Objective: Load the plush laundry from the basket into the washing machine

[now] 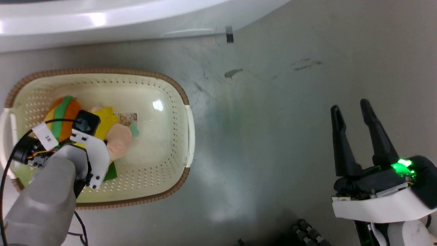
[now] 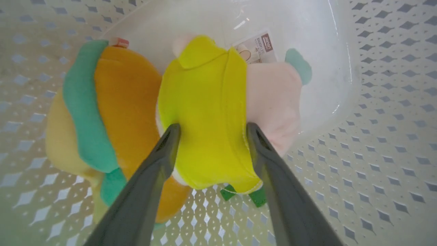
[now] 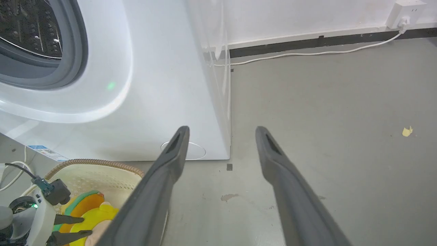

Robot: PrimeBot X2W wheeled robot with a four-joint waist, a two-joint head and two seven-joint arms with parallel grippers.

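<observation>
Two toys, one yellow-bodied with a peach head, one orange with green bands, lying in the basket on the floor, near the washer. Left pincer: spread full wide, fingers astride the yellow body, touching or just beside it — nothing gripped yet. Right pincer: equally wide, empty, over the floor, well apart from the basket. Risks: a close here may pinch only loose yellow cloth, and the toy slip on lifting; tips set low might snag the basket's holes and drag it along. Obscured: left wrist covers part of the toy in the head view; how near the tips sit to the basket bottom cannot be told; the drum is cut off at the frame edge
</observation>
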